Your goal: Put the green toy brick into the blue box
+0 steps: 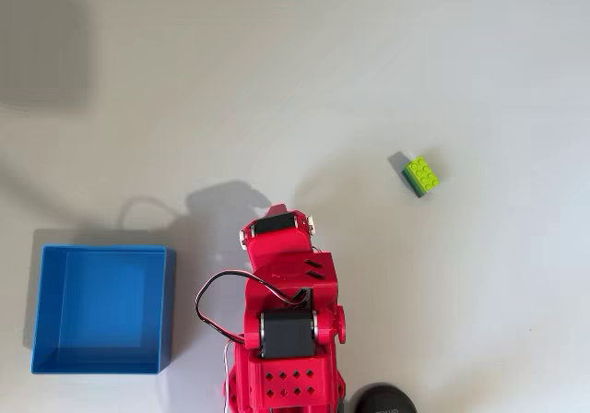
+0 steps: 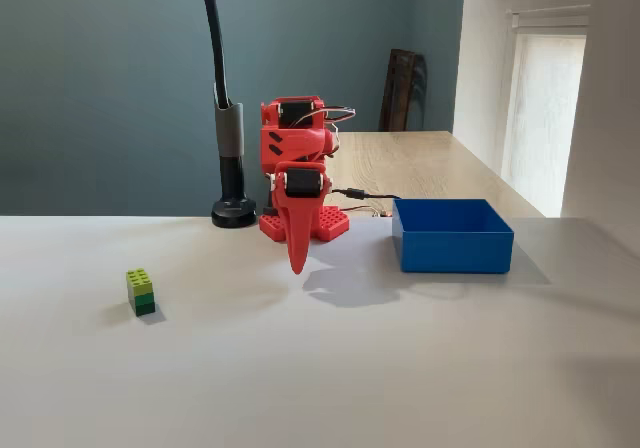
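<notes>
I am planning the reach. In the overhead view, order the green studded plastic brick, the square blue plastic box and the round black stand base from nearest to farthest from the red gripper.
1. blue box, left of the gripper; near wall closest.
2. green brick, upper right; nearly tied with the box.
3. black stand base, bottom edge, behind the arm.

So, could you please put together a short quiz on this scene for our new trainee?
1. True or false: the green toy brick already lies inside the blue box.
2. In the overhead view, the brick lies to which side of the red arm? A) left B) right
3. Fill in: in the fixed view, the gripper points ____ at the table and holds nothing.

Key: 1. False; it sits on the white table, apart from the box. 2. B. 3. Down.
</notes>
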`<state>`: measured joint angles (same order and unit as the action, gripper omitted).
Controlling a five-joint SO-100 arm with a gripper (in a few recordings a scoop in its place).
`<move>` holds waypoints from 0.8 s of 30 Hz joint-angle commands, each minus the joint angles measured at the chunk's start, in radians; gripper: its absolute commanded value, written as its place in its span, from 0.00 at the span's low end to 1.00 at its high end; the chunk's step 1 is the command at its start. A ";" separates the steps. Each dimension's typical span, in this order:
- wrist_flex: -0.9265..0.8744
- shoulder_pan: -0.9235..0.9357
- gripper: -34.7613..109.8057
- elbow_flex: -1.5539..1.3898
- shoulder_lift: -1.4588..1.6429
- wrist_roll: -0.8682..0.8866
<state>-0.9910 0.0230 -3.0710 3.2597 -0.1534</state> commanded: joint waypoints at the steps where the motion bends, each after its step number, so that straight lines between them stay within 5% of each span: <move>1: 0.014 0.017 0.24 0.002 0.005 -0.011; 15: 0.169 0.118 0.24 0.144 -0.026 0.031; 19: 0.169 0.170 0.37 0.232 -0.156 0.078; 24: 0.169 0.255 0.42 0.333 -0.354 0.094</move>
<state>-0.8406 0.2132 -2.8532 3.0112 -0.0583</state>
